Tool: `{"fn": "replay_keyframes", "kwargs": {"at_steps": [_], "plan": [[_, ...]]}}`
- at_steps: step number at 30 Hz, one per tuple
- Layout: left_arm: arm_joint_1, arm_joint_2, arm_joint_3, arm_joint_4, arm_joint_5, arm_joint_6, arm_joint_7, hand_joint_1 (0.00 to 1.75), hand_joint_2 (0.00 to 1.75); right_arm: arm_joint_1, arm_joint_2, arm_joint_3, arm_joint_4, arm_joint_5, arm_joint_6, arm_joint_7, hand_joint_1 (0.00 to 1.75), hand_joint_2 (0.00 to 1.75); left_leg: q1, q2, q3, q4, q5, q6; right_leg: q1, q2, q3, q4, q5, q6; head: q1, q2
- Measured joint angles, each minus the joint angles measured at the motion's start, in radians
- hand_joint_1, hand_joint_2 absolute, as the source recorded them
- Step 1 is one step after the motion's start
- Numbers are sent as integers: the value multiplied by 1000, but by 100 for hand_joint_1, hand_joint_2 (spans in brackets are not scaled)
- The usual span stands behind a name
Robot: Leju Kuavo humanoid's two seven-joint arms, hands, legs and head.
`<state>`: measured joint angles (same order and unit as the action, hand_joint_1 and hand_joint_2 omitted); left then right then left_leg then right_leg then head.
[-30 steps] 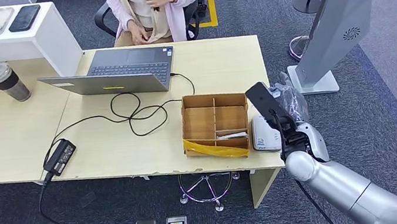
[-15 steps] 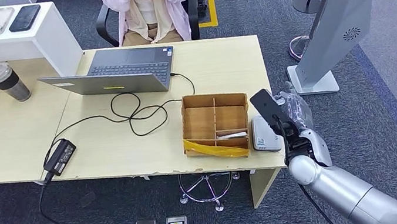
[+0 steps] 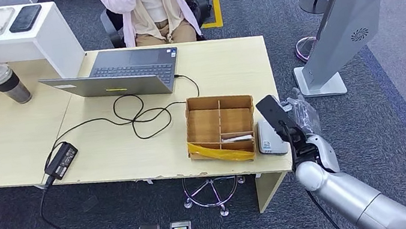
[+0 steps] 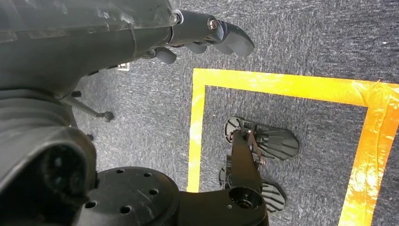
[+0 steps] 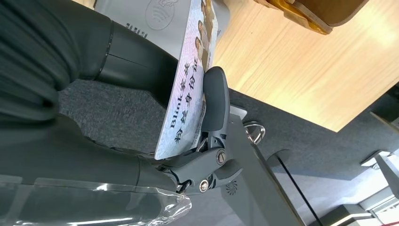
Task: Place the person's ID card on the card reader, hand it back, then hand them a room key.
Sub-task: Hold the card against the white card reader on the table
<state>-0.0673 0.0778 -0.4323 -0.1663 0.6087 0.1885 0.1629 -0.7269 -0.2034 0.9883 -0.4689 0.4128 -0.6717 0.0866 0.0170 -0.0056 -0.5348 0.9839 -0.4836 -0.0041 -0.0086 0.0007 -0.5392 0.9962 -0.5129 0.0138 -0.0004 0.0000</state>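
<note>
Right wrist view: the right robot hand [image 5: 141,117] pinches the ID card [image 5: 188,89] just above the card reader [image 5: 155,19].

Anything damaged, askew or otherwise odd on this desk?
Yes. The wooden divided tray has yellow tape sagging across its front wall, like a makeshift repair. The desk edge below it looks chipped. The laptop cable lies in loose tangled loops.

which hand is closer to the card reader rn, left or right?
Right. The right hand, holding the ID card, sits just beside the card reader; the left hand hangs down over the carpet, away from the desk.
</note>
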Motion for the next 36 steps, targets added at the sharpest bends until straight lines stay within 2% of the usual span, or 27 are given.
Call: {"fn": "replay_keyframes", "kwargs": {"at_steps": [22,36], "plan": [[0,6,-19,0,9,9,12,0,0,48,0,0,55,-39,47,-9,175,175,0,0,0,0,0,0,0,0,0,0,0,0,0,0],[-1,10,-35,0,8,7,12,0,0,75,-1,0,82,-49,65,25,175,175,0,0,0,0,0,0,0,0,0,0,0,0,0,0]]}}
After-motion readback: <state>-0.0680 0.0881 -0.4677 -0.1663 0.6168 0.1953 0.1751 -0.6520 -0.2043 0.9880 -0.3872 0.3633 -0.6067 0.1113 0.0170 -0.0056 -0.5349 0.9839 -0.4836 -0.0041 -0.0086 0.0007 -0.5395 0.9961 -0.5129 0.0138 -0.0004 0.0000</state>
